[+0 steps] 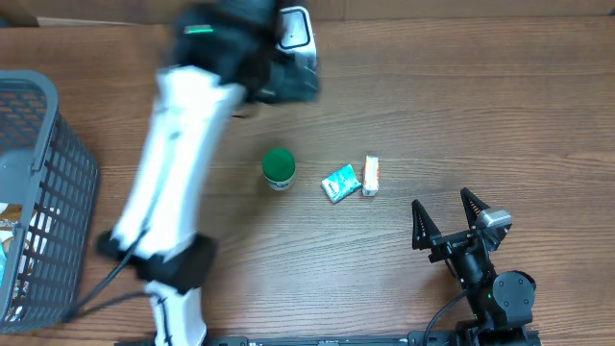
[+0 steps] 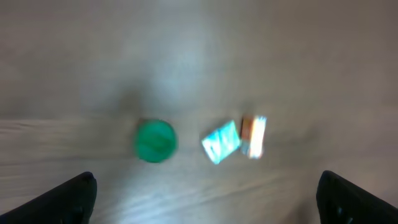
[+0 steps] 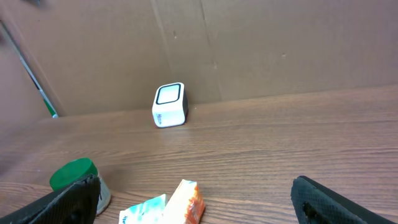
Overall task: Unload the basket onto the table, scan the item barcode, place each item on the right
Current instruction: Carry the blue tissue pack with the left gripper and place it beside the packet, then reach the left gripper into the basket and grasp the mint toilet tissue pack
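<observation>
Three items lie mid-table: a green-lidded jar (image 1: 279,167) (image 2: 155,140) (image 3: 76,178), a teal packet (image 1: 340,182) (image 2: 221,142) (image 3: 144,210) and a small orange-and-white box (image 1: 371,176) (image 2: 254,136) (image 3: 185,202). The white barcode scanner (image 1: 296,34) (image 3: 169,104) stands at the far edge. My left gripper (image 2: 206,186) hangs high above the items, motion-blurred, open, with nothing between its fingers. My right gripper (image 1: 442,204) (image 3: 196,186) stands open and empty near the front edge, pointing at the items.
A grey wire basket (image 1: 58,192) with some goods inside stands at the left edge. The left arm's white link (image 1: 178,163) stretches over the table left of the jar. A cardboard wall (image 3: 249,43) backs the table behind the scanner.
</observation>
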You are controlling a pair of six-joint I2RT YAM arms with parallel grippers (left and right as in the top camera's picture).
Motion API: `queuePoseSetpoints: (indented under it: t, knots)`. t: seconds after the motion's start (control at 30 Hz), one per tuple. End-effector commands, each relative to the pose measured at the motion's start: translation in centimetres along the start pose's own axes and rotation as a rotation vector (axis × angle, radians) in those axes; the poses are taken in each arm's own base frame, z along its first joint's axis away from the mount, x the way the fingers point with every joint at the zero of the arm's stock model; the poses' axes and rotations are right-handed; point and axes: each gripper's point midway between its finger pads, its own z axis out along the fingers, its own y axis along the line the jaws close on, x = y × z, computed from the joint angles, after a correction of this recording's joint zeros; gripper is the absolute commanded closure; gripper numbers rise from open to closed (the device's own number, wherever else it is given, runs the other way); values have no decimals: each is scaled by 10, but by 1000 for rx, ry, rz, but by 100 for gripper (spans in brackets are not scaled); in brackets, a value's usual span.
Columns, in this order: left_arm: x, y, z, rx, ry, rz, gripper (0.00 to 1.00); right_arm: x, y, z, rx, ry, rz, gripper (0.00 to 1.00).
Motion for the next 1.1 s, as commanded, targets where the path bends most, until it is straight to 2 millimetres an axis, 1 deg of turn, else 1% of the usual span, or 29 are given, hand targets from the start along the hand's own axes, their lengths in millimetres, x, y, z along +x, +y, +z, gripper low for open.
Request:
queuePoseSetpoints:
  t: [0.0, 0.03, 0.07, 0.1, 0.2, 0.23, 0.27, 0.3, 0.37, 0.4, 0.43, 0.5, 0.53, 0.57, 0.73, 0.83, 0.9, 0.97, 1.03, 1.07]
  knots:
    - [-16, 48, -118, 43, -295, -123, 1, 2, -1, 0, 3, -4, 2, 0]
    - [-16, 60, -132, 33, -332, -151, 1, 2, -1, 0, 3, -4, 2, 0]
    - [-16, 79, -151, 15, -384, -195, 0, 2, -1, 0, 3, -4, 2, 0]
    - [-15, 105, -174, -18, -449, -258, 0, 2, -1, 0, 3, -4, 2, 0]
    - [-3, 163, -217, -127, -571, -394, 0, 2, -1, 0, 3, -4, 2, 0]
    - [3, 183, -228, -174, -599, -430, 0, 2, -1, 0, 3, -4, 2, 0]
    - [9, 199, -235, -213, -616, -462, 0, 2, -1, 0, 3, -4, 2, 0]
    - [16, 219, -243, -265, -629, -508, 0, 2, -1, 0, 3, -4, 2, 0]
    - [30, 249, -248, -342, -625, -587, 0, 2, -1, 0, 3, -4, 2, 0]
    - [41, 270, -247, -394, -604, -657, 0, 2, -1, 0, 3, -4, 2, 0]
    - [48, 283, -245, -420, -585, -698, 0, 2, -1, 0, 3, -4, 2, 0]
    - [71, 320, -229, -486, -499, -847, 0, 2, -1, 0, 3, -4, 2, 0]
    - [80, 331, -222, -507, -467, -907, 0, 2, -1, 0, 3, -4, 2, 0]
    - [94, 352, -210, -553, -411, -999, 0, 2, -1, 0, 3, -4, 2, 0]
    - [128, 407, -171, -655, -238, -1105, 0, 2, -1, 0, 3, -4, 2, 0]
    - [143, 432, -151, -671, -159, -1121, 4, 2, -1, 0, 3, -4, 2, 0]
    - [147, 445, -140, -661, -136, -1120, 7, 2, -1, 0, 3, -4, 2, 0]
    - [151, 453, -129, -658, -117, -1108, 10, 2, -1, 0, 3, -4, 2, 0]
    - [152, 459, -119, -660, -109, -1095, 10, 2, -1, 0, 3, -4, 2, 0]
    - [153, 464, -113, -663, -100, -1074, 12, 2, -1, 0, 3, -4, 2, 0]
